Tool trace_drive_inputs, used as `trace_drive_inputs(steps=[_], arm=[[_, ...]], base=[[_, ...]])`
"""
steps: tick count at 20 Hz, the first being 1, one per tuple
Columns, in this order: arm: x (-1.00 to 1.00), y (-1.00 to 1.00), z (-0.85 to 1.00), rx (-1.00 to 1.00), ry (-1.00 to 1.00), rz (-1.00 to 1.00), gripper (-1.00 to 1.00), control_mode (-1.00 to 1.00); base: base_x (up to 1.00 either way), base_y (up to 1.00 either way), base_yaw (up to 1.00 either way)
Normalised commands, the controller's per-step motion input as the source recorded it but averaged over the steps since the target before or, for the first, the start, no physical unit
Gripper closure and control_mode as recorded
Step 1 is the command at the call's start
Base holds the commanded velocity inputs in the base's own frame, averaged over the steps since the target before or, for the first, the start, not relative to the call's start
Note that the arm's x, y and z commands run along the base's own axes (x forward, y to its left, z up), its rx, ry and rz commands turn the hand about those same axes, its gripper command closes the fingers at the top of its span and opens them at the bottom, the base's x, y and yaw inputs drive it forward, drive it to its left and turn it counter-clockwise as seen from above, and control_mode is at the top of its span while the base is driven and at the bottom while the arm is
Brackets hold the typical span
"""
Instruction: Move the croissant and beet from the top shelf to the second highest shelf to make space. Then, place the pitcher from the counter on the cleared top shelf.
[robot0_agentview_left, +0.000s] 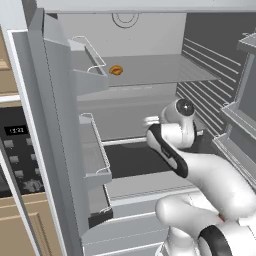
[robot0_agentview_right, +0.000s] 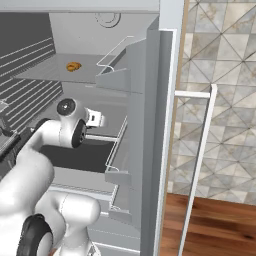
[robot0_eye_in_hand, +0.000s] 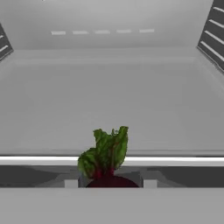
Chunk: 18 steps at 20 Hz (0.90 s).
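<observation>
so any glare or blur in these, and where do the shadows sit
Left base view: even, flat light with no glare; the croissant on the top shelf casts almost no shadow, and the cavity under the arm is dark. Right base view: same flat look; the fridge's ribbed side wall is in shade. Hand view: soft and slightly blurry; the beet leaves show between the fingertips.

One croissant (robot0_agentview_left: 116, 70) is counted, lying on the top shelf (robot0_agentview_left: 165, 72) of the open fridge. One beet (robot0_eye_in_hand: 107, 164) is counted in the hand view, with a single tuft of green leaves. Three wire-railed door bins (robot0_agentview_left: 92, 57) are counted on the left door in the left base view. Three more such bins (robot0_agentview_right: 117, 62) are counted on the right door in the right base view.
</observation>
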Motion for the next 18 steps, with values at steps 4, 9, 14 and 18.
trace_drive_inputs(steps=[4, 9, 14, 18], arm=[[0.74, -0.1, -0.36, 0.0, 0.0, 0.0, 1.0, -1.0], [0.72, -0.1, -0.35, 0.0, 0.0, 0.0, 1.0, -1.0], [0.66, -0.01, -0.36, 0.0, 0.0, 0.0, -1.0, -1.0], [0.52, 0.0, -0.26, 0.0, 0.0, 0.0, -1.0, -1.0]], base=[[0.0, 0.0, 0.0], [0.0, 0.0, 0.0], [0.0, 0.0, 0.0], [0.0, 0.0, 0.0]])
